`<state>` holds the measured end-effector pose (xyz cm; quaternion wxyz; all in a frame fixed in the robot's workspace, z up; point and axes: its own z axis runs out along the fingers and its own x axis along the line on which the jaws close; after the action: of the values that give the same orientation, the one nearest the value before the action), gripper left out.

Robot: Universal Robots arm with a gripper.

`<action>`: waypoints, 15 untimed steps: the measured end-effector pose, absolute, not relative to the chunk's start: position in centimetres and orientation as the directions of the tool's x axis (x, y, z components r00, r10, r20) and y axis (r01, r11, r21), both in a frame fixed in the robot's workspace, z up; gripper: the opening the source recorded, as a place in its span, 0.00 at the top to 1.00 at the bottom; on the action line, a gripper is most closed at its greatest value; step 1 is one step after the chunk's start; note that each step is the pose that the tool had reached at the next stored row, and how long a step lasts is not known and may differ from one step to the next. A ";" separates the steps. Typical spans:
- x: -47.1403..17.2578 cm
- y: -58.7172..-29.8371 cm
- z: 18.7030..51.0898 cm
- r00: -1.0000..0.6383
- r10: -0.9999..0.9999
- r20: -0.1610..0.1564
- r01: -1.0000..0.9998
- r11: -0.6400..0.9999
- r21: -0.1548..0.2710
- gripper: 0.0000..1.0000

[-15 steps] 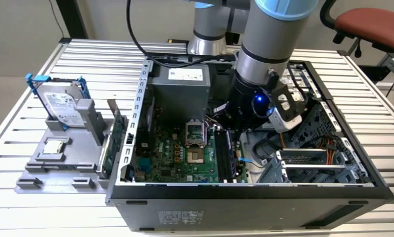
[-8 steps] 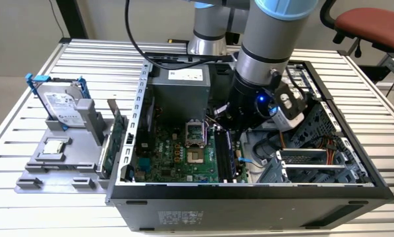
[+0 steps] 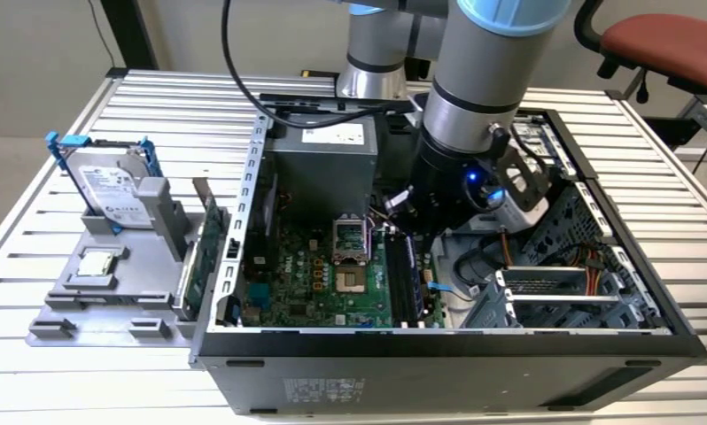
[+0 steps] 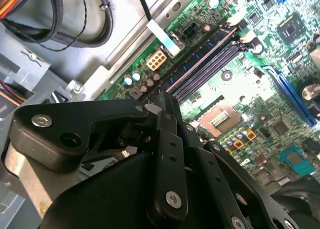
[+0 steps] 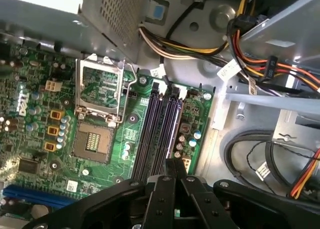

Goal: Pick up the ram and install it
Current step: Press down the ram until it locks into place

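Observation:
In the exterior view my gripper (image 3: 403, 226) reaches down into the open computer case (image 3: 448, 341), over the far end of the motherboard's memory slots (image 3: 410, 283). The ram (image 3: 402, 279) is a long dark bluish stick standing on edge in one of those slots. In the second wrist view the ram (image 4: 202, 61) runs away from my gripper (image 4: 166, 101), whose black fingers are shut together at the stick's near end. Whether they touch it I cannot tell. In the first wrist view my gripper (image 5: 175, 165) hangs shut over the black memory slots (image 5: 159, 129).
A CPU socket (image 5: 97, 139) lies beside the slots on the green motherboard (image 3: 318, 288). A grey power supply (image 3: 321, 168) and bundled cables (image 5: 260, 64) crowd the far side. A drive cage (image 3: 561, 297) fills the exterior view's right. A grey rack with a hard drive (image 3: 112, 190) and a green card (image 3: 194, 266) stands outside the case.

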<state>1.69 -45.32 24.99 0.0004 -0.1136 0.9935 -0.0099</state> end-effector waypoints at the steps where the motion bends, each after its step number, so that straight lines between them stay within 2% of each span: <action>1: 1.7 -45.3 25.0 -0.972 -0.233 0.001 -0.233 0.972 -0.020 1.00; 15: 1.7 -45.3 25.0 -0.943 -0.332 0.002 -0.332 0.943 -0.020 1.00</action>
<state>1.65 -45.32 25.05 0.0009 -0.1682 0.9857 -0.0101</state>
